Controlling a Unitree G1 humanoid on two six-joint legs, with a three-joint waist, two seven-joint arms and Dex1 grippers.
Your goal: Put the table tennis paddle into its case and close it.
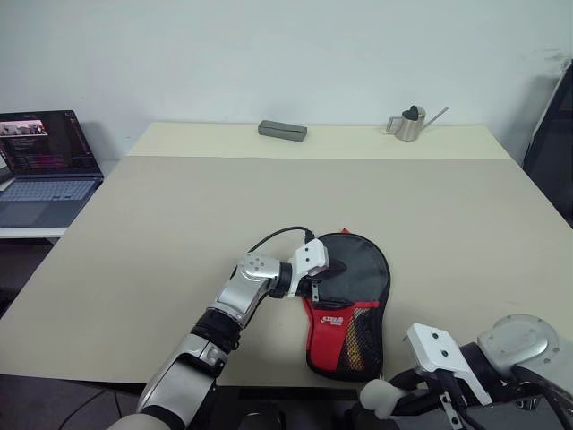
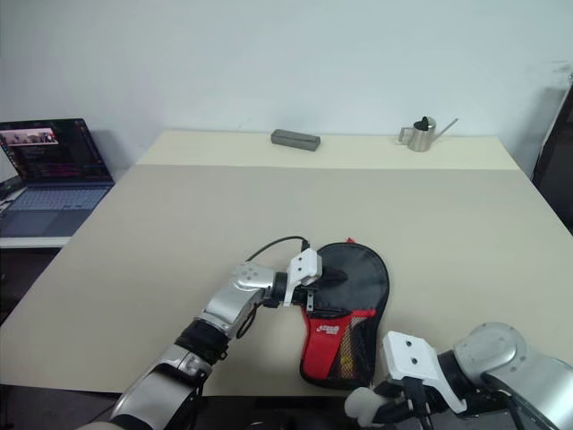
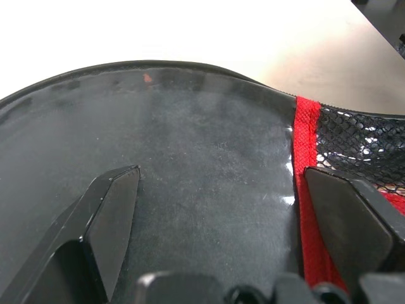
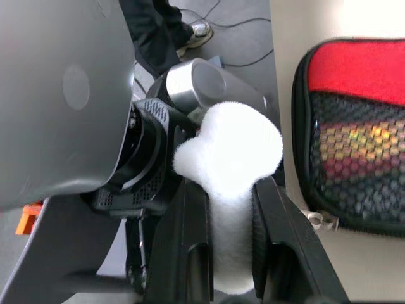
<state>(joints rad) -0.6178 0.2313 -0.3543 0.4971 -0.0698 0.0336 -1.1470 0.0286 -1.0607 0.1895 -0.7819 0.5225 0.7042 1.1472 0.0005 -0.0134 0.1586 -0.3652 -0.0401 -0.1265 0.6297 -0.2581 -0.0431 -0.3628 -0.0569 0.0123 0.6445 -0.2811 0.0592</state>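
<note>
- Beige table (image 1: 179,233) carries the case (image 1: 347,305) at its near edge; taking the case as landmark, the grey box (image 1: 283,131) and metal watering can (image 1: 410,124) lie well beyond it, a laptop (image 1: 40,166) far to its left, none obstructing.
- Left wrist view: our left gripper (image 3: 215,221) rests spread wide on the case's black face, seemingly to steady it.
- Right wrist view: our right gripper (image 4: 229,253) is clenched on the white pompom (image 4: 231,158) just beside the case's mesh end, likely to draw the zipper; we cannot see the table tennis paddle, presumably inside the case.
</note>
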